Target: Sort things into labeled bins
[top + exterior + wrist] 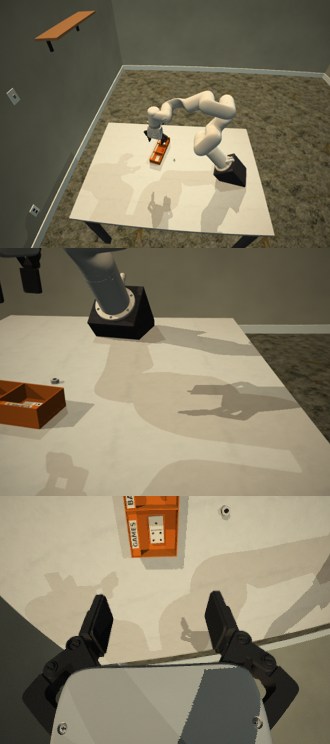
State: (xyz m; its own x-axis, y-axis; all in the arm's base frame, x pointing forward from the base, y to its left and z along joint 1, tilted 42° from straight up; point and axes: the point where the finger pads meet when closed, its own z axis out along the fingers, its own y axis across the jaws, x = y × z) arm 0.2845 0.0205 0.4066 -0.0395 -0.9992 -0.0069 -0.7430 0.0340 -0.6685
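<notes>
Going left to right in the top view, an orange shelf (66,25) is fixed to the wall, with a switch plate (13,96) and a socket plate (34,210) lower down. The white table (112,149) (87,439) (75,556) stands on dark legs. The gripper (155,141) (17,296) (158,604) is raised above it, its jaws spread wide with nothing between them

Next comes the row of orange bins. The GAMES bin (154,162) (20,419) (154,556) holds a white domino (157,158) (32,403) (156,537) lying face up. In the middle bin (159,149), whose label shows only "BA" in the wrist view, lies a small red thing (162,150). The far bin is partly hidden by a gripper finger, and its contents cannot be made out

To the right of the bins, apart from them, a metal nut (174,160) (54,382) (222,511) lies on the table. Farther right, the white arm (217,108) (110,293) rises from its black base (240,180) (145,319)
</notes>
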